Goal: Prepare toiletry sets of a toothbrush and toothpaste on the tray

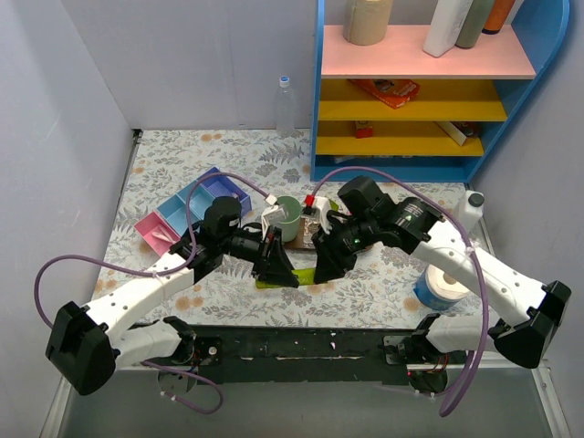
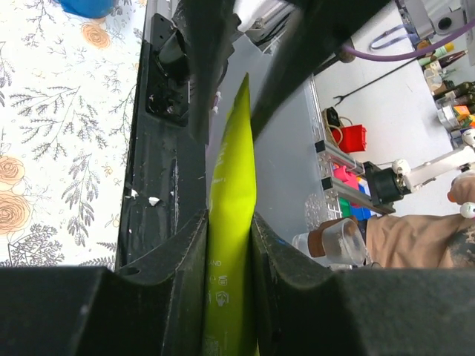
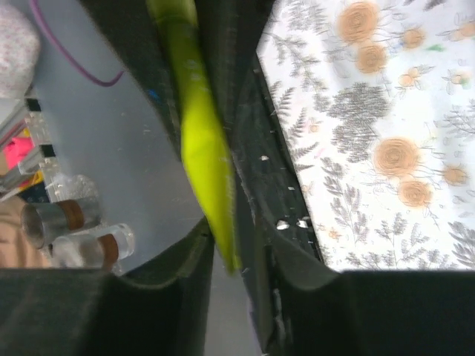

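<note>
A lime-green flat pointed packet (image 1: 285, 281) hangs between both grippers high above the table. My left gripper (image 1: 276, 266) is shut on its wide end, which fills the jaws in the left wrist view (image 2: 234, 148). My right gripper (image 1: 321, 270) stands slightly open around the packet's pointed tip (image 3: 199, 133). The tip lies against one finger with a gap to the other. The dark-brown tray (image 1: 297, 241) shows only as a sliver behind the two grippers, mostly hidden by the arms. A pale slim item (image 1: 271, 217) sits beside a green cup (image 1: 288, 217).
A pink-blue-purple organiser (image 1: 192, 208) lies at the left. A clear bottle (image 1: 286, 105) stands at the back. A blue shelf unit (image 1: 420, 82) fills the back right. A blue-and-white roll (image 1: 444, 285) and a white bottle (image 1: 470, 208) stand at the right.
</note>
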Motion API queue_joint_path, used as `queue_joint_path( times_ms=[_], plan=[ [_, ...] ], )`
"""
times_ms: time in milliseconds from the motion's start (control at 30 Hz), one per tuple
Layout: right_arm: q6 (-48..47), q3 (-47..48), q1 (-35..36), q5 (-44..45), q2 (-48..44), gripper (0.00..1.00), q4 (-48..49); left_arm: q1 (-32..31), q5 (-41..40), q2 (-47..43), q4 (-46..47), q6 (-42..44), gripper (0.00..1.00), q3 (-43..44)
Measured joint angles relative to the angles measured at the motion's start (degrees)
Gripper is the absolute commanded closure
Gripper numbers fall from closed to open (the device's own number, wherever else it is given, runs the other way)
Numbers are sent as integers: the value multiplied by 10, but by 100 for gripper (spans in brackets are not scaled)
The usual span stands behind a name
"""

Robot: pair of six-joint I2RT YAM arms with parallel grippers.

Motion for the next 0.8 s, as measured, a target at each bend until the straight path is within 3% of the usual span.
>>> queue_joint_path(
  times_ms=[67, 200, 367, 800],
  plan=[
    [9, -15, -21, -4, -16, 43, 14, 0, -10, -13, 28, -19, 100, -17],
    [25, -37, -81, -14, -56, 34, 51, -1, -45, -56, 97, -61, 100, -64],
    [54, -73, -134, -31, -113, 34, 134, -1, -96, -87, 201, -125, 100, -110],
    [148, -183, -137, -82, -178, 39, 356, -1, -201, -118, 353, -218, 100, -140]
  ],
)
